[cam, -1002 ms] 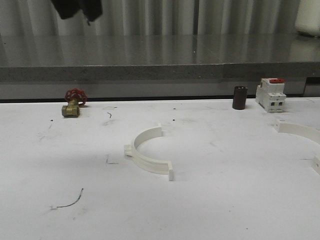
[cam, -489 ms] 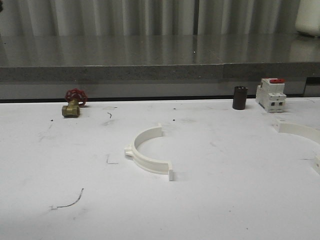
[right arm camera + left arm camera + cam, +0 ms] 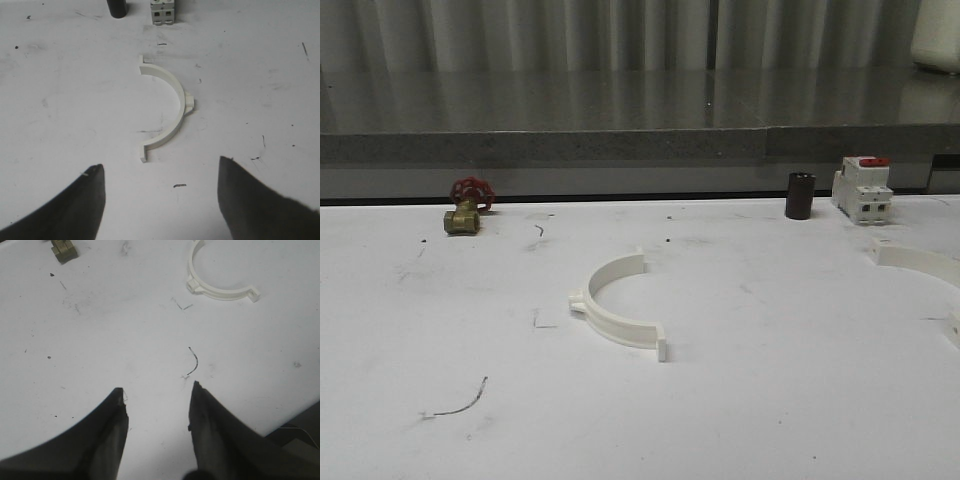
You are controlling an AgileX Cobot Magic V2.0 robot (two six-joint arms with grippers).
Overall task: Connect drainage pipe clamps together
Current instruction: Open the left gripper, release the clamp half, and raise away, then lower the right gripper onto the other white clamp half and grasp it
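One white drainage pipe clamp (image 3: 615,312) lies flat mid-table, its open side facing the back right. My left gripper (image 3: 157,387) hovers open over bare table, well short of this clamp (image 3: 220,291), with nothing between its fingers. The other drainage pipe clamp (image 3: 920,262) lies at the table's right edge, partly cut off in the front view. My right gripper (image 3: 160,163) is wide open just short of this clamp (image 3: 180,102), whose near end tab lies roughly between the fingertips' line and slightly ahead of it.
A brass valve (image 3: 468,205) with a red handwheel sits at the back left. A black cylinder (image 3: 800,195) and a white breaker (image 3: 863,188) with a red top stand at the back right, beyond the right clamp. A grey ledge runs behind the table.
A dark shape at the top left of the front view a second ago has left the frame. Both clamps lie where they were.
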